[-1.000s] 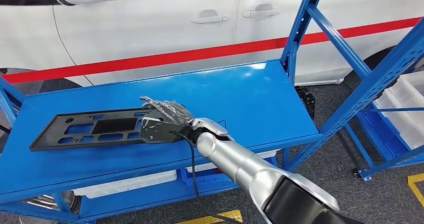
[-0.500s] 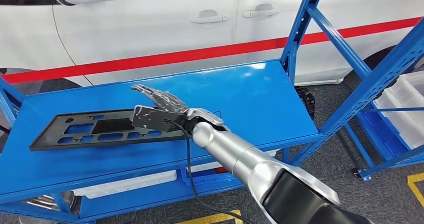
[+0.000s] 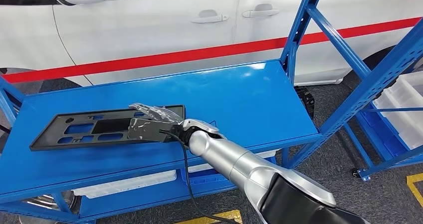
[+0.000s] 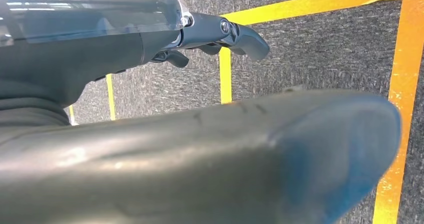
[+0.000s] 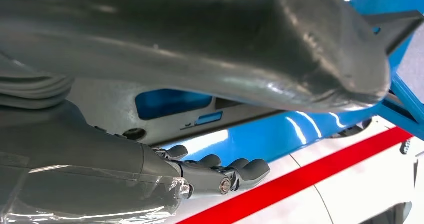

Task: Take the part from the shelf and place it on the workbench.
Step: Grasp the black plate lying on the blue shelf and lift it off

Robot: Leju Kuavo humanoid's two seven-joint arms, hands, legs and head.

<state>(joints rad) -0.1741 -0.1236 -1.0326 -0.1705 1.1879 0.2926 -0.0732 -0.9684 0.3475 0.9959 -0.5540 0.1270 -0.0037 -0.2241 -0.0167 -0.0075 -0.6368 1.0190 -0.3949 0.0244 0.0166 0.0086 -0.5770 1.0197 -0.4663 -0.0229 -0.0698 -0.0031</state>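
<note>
You have open blue shelf surface to the right of the flat black slotted plastic part. A blue perforated steel upright bounds the far right corner. The white car body with red stripe closes off the far side.

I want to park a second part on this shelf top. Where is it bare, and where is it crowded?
The blue shelf top is bare from the black part across to the right upright, and along the back edge by the white car. The front left is crowded: the part lies there with the right hand over its end.
</note>
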